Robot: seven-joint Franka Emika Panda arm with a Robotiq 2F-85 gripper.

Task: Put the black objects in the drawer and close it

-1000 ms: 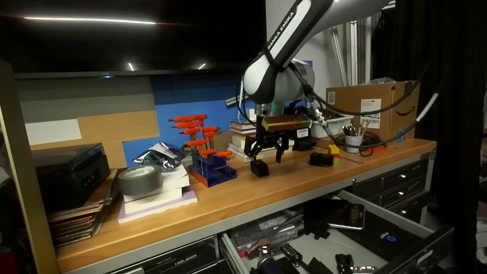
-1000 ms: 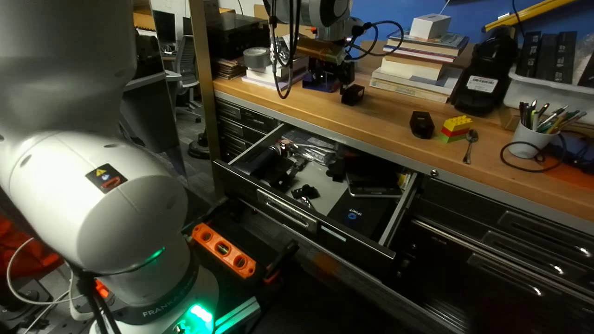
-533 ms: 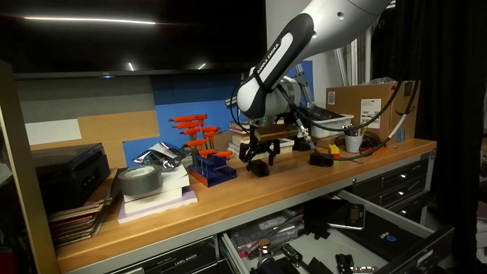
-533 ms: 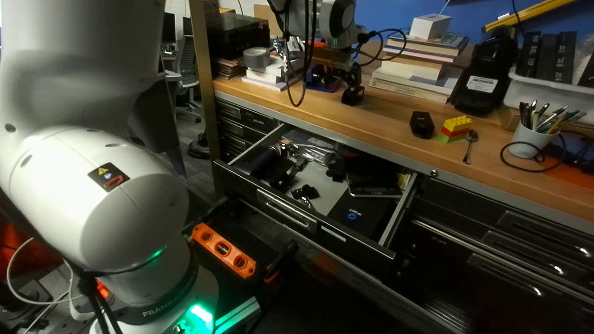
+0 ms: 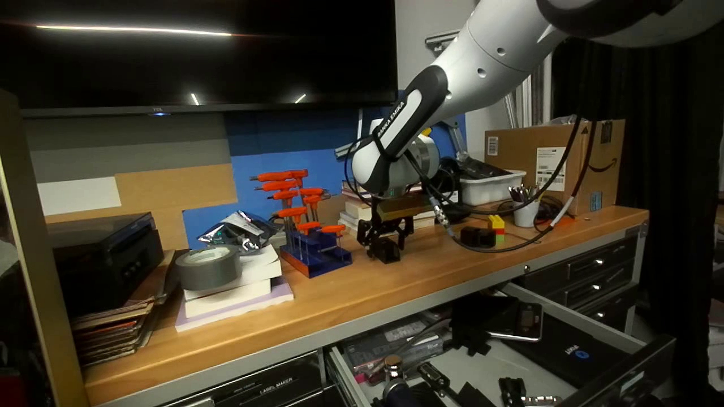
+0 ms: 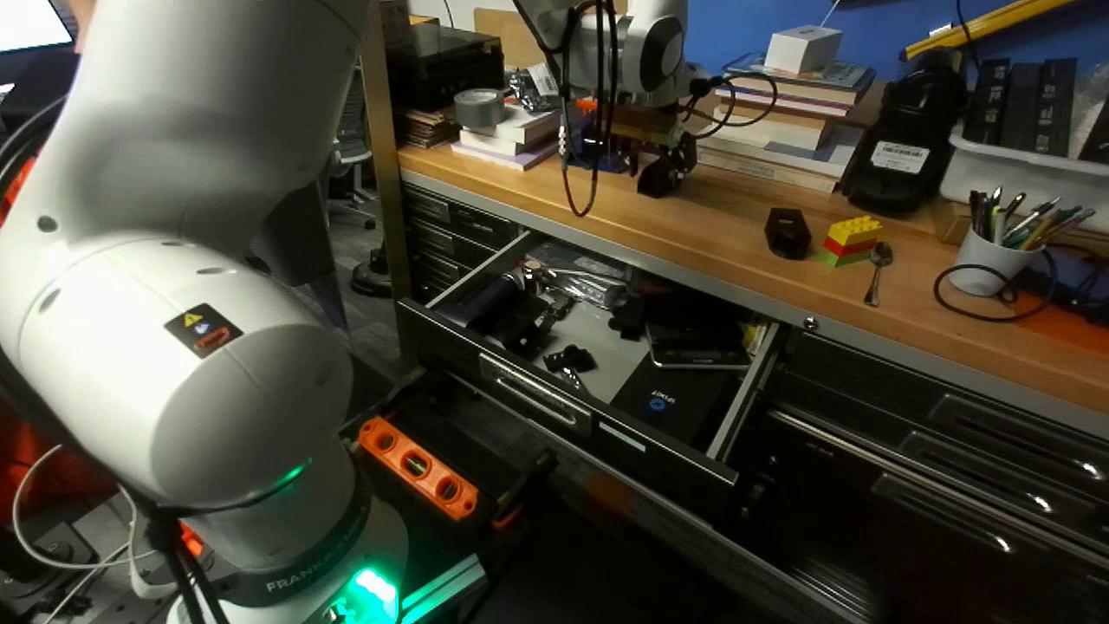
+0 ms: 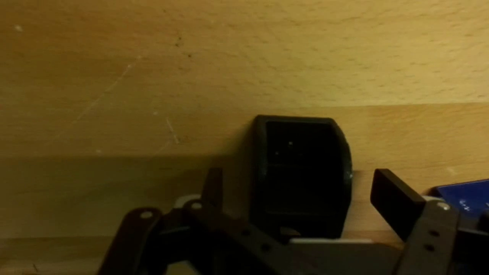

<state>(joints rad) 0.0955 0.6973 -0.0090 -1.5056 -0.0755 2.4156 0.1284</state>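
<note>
On the bench [image 5: 438, 263], a black block [image 7: 301, 175] is straddled, ungripped, by the spread claw [image 7: 297, 189], presumably for lifting into the pulled-out drawer [image 6: 609, 344].

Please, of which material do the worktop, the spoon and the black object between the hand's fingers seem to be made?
Worktop: wood, smooth, with grain flecks and joined strips.
Spoon: likely metal, shiny, judging by its silvery highlights.
Black object: probably plastic, fairly matt, with smooth walls and faint edge glints; painted metal is possible.
</note>
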